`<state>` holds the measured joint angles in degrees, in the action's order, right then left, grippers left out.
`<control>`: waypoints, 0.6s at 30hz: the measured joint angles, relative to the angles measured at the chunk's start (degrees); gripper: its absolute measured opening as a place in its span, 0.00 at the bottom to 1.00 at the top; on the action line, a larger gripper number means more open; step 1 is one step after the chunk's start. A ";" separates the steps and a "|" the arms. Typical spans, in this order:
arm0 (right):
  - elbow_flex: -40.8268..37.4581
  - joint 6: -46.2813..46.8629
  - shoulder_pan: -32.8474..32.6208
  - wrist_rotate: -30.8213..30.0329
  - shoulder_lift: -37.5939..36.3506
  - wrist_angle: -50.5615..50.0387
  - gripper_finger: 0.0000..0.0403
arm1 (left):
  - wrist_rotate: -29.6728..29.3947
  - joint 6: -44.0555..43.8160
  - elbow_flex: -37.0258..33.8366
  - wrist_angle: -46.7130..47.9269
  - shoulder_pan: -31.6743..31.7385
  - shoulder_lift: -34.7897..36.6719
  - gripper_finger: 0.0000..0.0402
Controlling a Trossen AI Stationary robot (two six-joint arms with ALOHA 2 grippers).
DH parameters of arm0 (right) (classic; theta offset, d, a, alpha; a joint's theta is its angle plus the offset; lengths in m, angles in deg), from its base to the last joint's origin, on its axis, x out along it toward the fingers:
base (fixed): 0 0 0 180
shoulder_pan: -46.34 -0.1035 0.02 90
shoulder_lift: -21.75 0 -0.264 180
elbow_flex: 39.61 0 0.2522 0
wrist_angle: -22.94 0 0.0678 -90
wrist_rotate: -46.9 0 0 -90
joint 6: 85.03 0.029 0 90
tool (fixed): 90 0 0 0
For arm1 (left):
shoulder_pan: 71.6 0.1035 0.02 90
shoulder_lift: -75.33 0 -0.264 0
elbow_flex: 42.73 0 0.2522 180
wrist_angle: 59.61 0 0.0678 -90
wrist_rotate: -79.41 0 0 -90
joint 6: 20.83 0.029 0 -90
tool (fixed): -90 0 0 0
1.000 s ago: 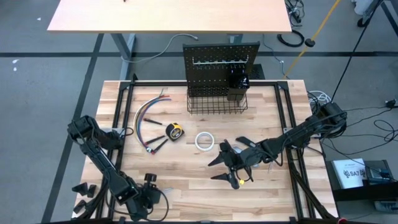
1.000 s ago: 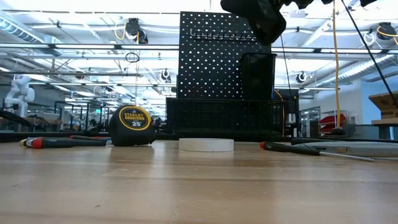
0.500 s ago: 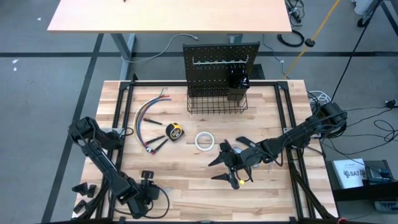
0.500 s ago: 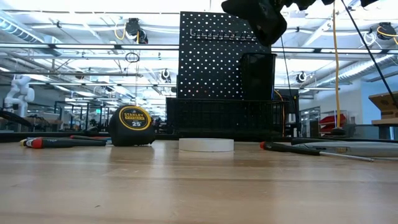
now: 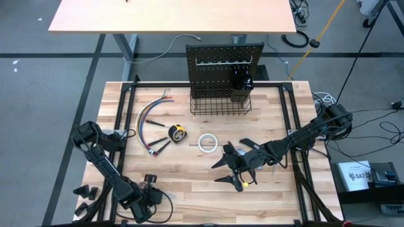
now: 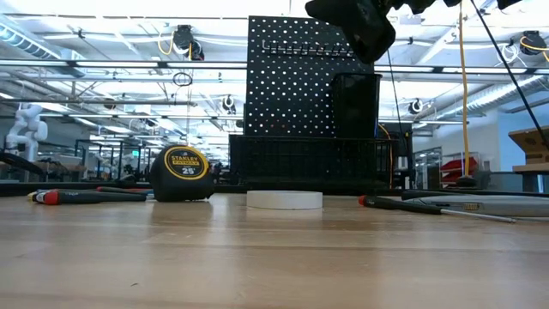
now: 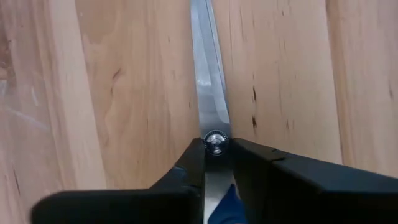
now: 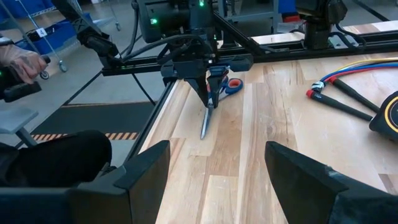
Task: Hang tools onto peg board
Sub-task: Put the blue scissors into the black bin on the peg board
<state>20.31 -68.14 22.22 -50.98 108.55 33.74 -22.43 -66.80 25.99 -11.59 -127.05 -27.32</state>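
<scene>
Since the left end effector point(image 7: 214, 163) has its fingers pinched on the scissors point(image 7: 210, 93) right at the pivot screw, lying flat on the counter point(image 5: 189, 183) near its front-left corner, lift slowly (blades could swing). Right end effector point(image 5: 228, 169) hovers spread mid-counter.

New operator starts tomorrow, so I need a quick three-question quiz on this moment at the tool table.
1. True or false: the left gripper is closed on the scissors.
2. Which lies nearer the peg board: tape measure or scissors?
3. The right gripper is: A holding a tool, B open and empty, C out of view.

Key: 1 true; 2 tape measure; 3 B.
</scene>
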 joint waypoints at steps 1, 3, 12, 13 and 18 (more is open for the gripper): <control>0.00 0.00 0.00 0.00 0.00 0.02 0.63 | 0.11 0.00 0.00 0.00 0.20 -0.02 0.12; 0.00 0.04 0.00 0.00 0.00 0.04 0.63 | 0.49 0.00 0.00 0.02 0.70 -0.02 0.12; 0.00 1.80 -0.33 0.53 0.00 0.04 0.63 | -6.44 9.12 2.29 1.77 4.69 2.89 0.12; 0.00 1.79 -0.50 0.54 0.00 0.03 0.63 | -8.26 9.79 2.79 1.48 5.22 3.94 0.12; 0.00 1.49 -1.98 0.55 -0.02 0.66 0.63 | -14.32 15.09 4.05 -0.03 7.58 8.48 0.12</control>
<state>20.31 -66.65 20.24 -50.43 108.53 34.40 -36.75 -51.71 30.04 -11.62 -119.47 -18.84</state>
